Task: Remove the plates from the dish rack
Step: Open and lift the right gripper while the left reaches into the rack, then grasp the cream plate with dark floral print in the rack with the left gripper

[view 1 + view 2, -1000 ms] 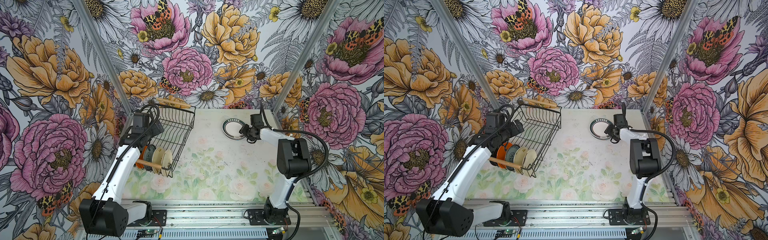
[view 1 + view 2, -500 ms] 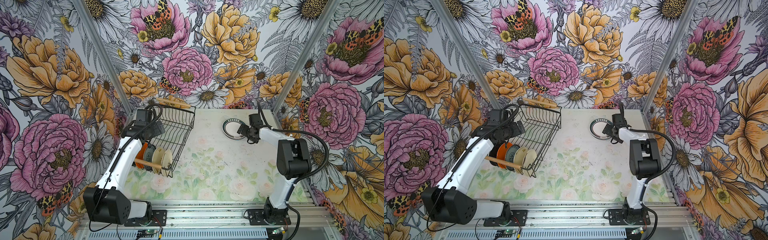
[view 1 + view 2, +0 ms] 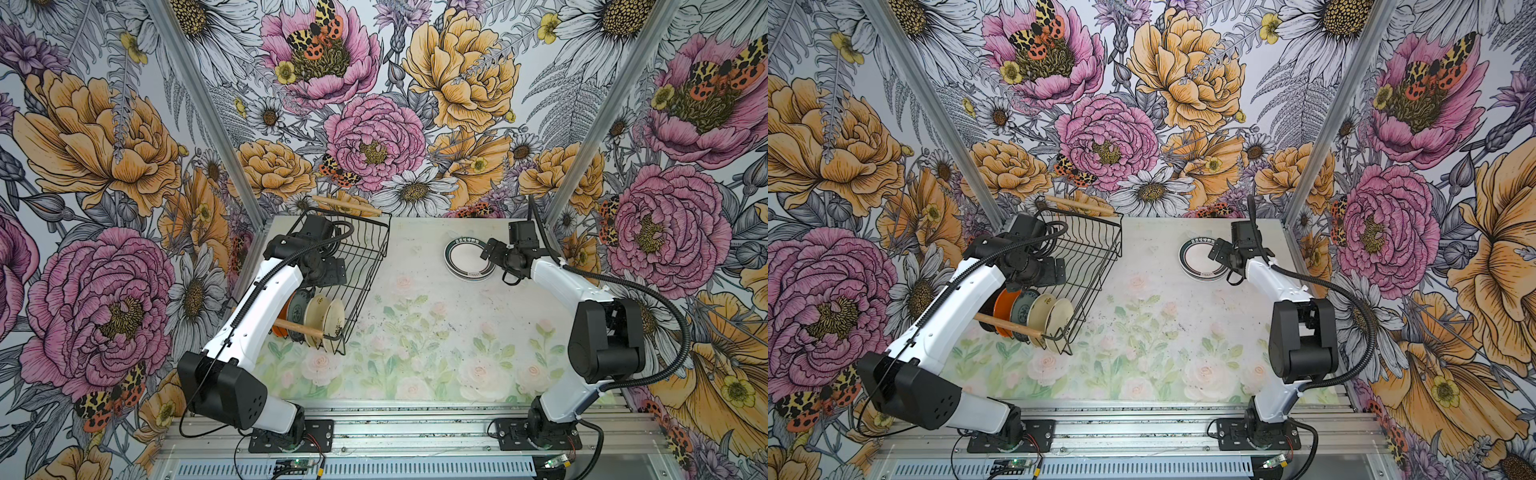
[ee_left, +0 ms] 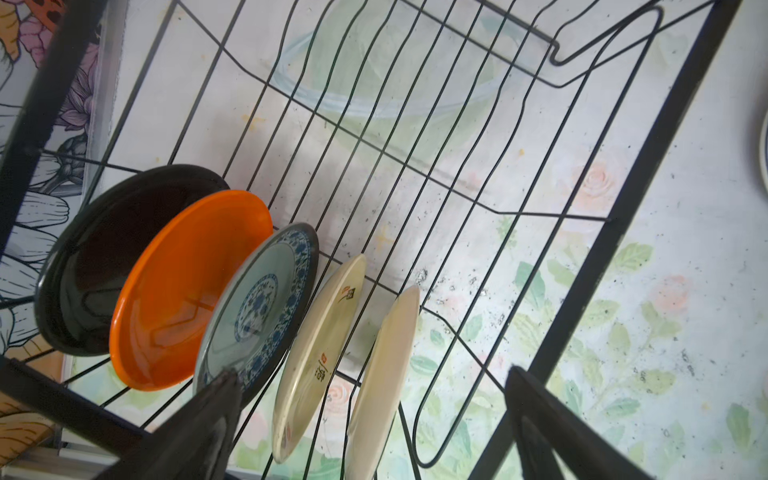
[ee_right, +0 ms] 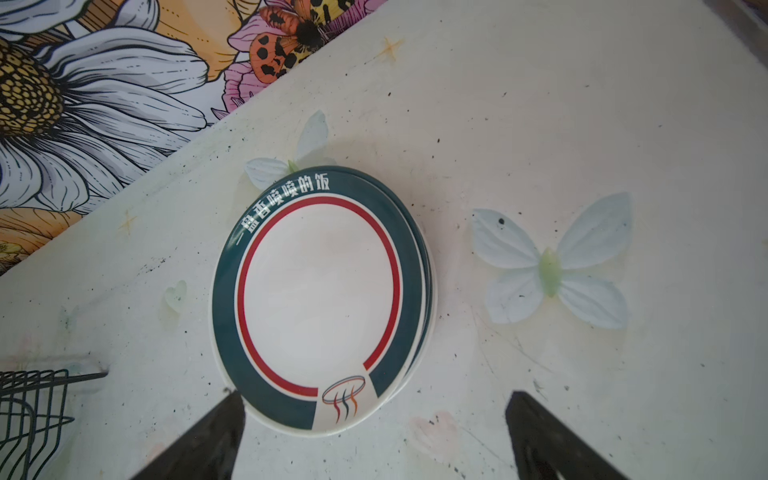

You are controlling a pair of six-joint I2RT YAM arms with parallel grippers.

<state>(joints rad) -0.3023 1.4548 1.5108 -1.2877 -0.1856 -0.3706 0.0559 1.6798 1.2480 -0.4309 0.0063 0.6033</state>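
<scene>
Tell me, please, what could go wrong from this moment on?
1. The cream plates lean close together in the dish rack; the open left pincer might catch two at once or tip a neighbour.
2. The stack of plates on the table lies slightly staggered, and the open right pincer hangs near its rim; a careless retreat could push it further askew.

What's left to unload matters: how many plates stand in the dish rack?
5, upright in a row at the near end of the dish rack: black plate, orange plate, teal-patterned plate, lettered cream plate, outermost cream plate. More could hide behind the black one.
</scene>
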